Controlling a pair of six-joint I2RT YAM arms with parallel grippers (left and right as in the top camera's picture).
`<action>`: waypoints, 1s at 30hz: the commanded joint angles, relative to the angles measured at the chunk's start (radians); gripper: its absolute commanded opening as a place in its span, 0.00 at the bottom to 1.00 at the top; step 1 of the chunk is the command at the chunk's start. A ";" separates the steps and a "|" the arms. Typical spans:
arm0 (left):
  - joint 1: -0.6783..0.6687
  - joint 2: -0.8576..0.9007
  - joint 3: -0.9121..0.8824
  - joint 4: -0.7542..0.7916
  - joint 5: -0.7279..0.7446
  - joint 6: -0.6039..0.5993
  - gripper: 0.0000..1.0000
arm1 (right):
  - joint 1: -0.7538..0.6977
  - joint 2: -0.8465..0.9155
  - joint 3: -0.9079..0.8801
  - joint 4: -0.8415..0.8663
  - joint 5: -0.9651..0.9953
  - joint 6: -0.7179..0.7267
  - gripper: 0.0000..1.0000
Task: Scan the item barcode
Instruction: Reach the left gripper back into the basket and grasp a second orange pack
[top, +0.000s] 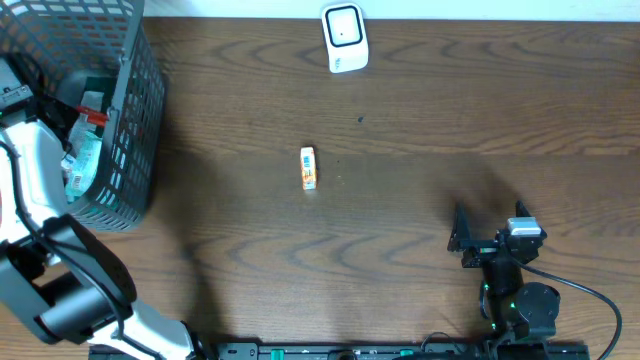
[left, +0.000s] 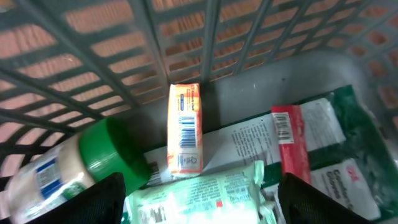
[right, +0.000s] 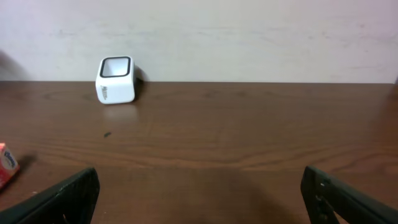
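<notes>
My left arm (top: 35, 170): white shells, black joints. Right arm (top: 503, 265): black, green LEDs (top: 510, 305), black cable (top: 590, 287). Left pincer (left: 202, 190), right pincer (right: 199, 183): black.

The surface (top: 420, 120) is dark brown wood with a wavy grain, backed by a pale wall on its far side. Three things stand or lie directly on it. A grey mesh basket (top: 135, 120) stands at the far left corner. A white scanner (top: 344, 38) with a dark-rimmed window stands at the far edge, near the middle. A small orange and white box (top: 308, 168) lies flat near the centre, well apart from both the scanner and the basket.
</notes>
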 joint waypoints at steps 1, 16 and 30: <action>0.002 0.050 0.007 0.016 -0.011 0.010 0.79 | -0.003 -0.005 -0.001 -0.004 0.000 -0.005 0.99; 0.015 0.148 0.006 0.052 -0.019 0.010 0.78 | -0.003 -0.005 -0.001 -0.004 0.000 -0.005 0.99; 0.017 0.177 0.008 0.085 -0.031 0.010 0.47 | -0.003 -0.005 -0.001 -0.004 0.000 -0.005 0.99</action>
